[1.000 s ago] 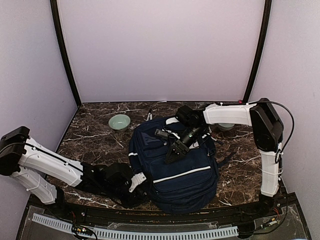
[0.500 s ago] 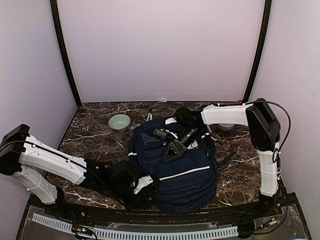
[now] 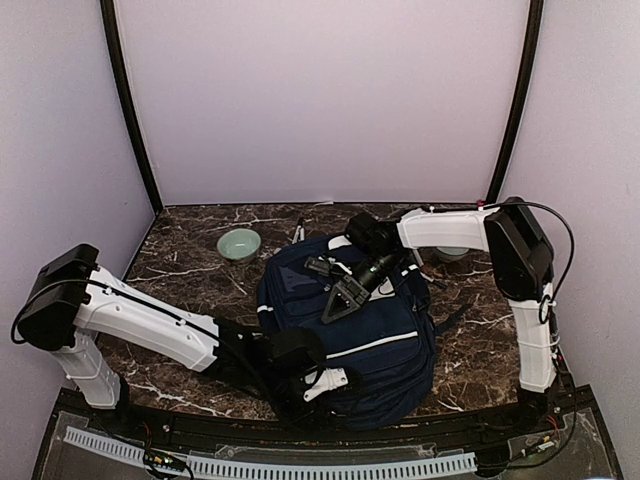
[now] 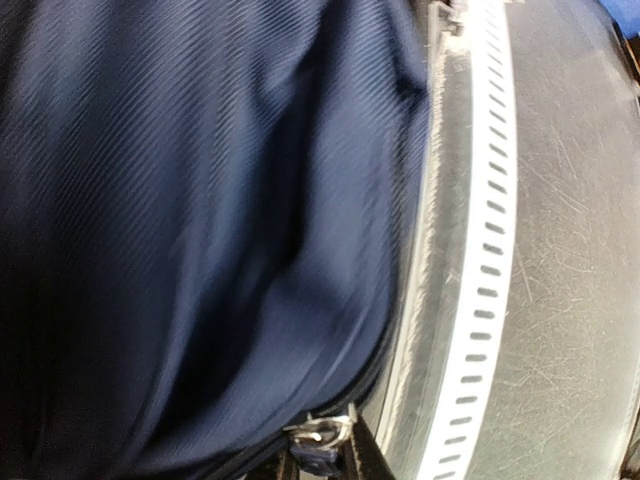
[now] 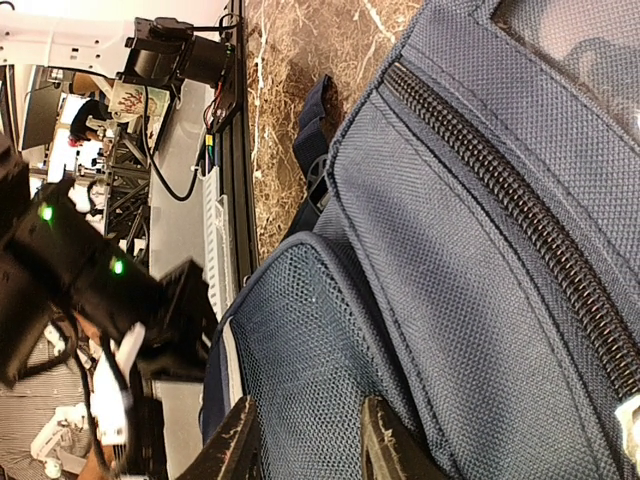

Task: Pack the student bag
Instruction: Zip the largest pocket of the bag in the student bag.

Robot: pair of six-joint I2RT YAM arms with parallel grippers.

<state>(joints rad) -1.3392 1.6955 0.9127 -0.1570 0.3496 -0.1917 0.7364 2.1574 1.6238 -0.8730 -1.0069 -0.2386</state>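
Student bag (image 3: 350,320), a large navy blue fabric backpack, lies flat on a dark marble-patterned table (image 3: 180,265). It sits near the middle, a little to the right, and reaches almost to the table's near edge. We see a white reflective stripe (image 3: 365,347) slanting across its front, and a dark strap (image 3: 450,315) trailing out on its right.

The right arm (image 3: 450,228) reaches in from the right over the far end of the bag, and the right jaws point down at its upper front. In the right wrist view, two dark fingertips (image 5: 238,445) stand apart, with a mesh panel (image 5: 300,340) of the bag showing in the gap between them. A closed zipper (image 5: 520,230) runs diagonally nearby. We cannot tell whether the fingertips touch the fabric.

The left arm (image 3: 150,325) stretches low across the table from the left, and the left jaws sit at the bag's near left corner. The left part of the left wrist view is filled with blurred navy fabric, with a metal zipper pull (image 4: 320,435) at the bottom. The tips of the jaws show at the bottom edge, nearly closed, with a small gap between them.

A pale green bowl (image 3: 239,244) sits on the table beyond the bag's left side, apart from it. A white slotted strip (image 3: 270,466) runs below the table's near edge.
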